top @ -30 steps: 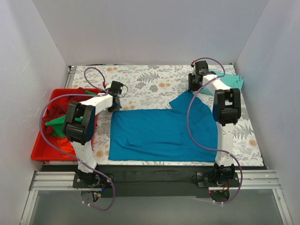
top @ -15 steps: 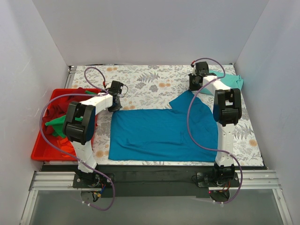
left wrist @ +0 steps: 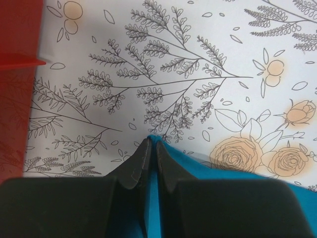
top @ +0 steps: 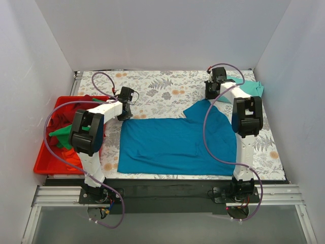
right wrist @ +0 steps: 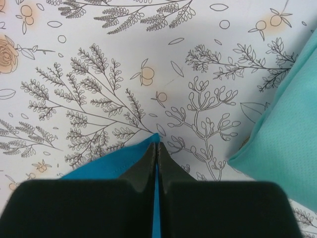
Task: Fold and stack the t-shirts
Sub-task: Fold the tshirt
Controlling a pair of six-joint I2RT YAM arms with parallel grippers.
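Top external: deep blue t-shirt [top: 175, 145] partly folded on tabletop [top: 162, 86]; mint t-shirt [top: 251, 87] just beyond its far right corner. Right hand [right wrist: 156, 147], jaws apart a second ago, now pinched on that corner; left hand [left wrist: 150, 144] pinched on far left corner. Judgement: both corners secured, fold ready.

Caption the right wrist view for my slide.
Right jaws shut on a corner of the blue t-shirt; mint t-shirt alongside on floral tablecloth.

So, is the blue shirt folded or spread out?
Partly folded: the blue t-shirt lies on the table with its near side folded in; left tool and right tool each pinch a far corner.
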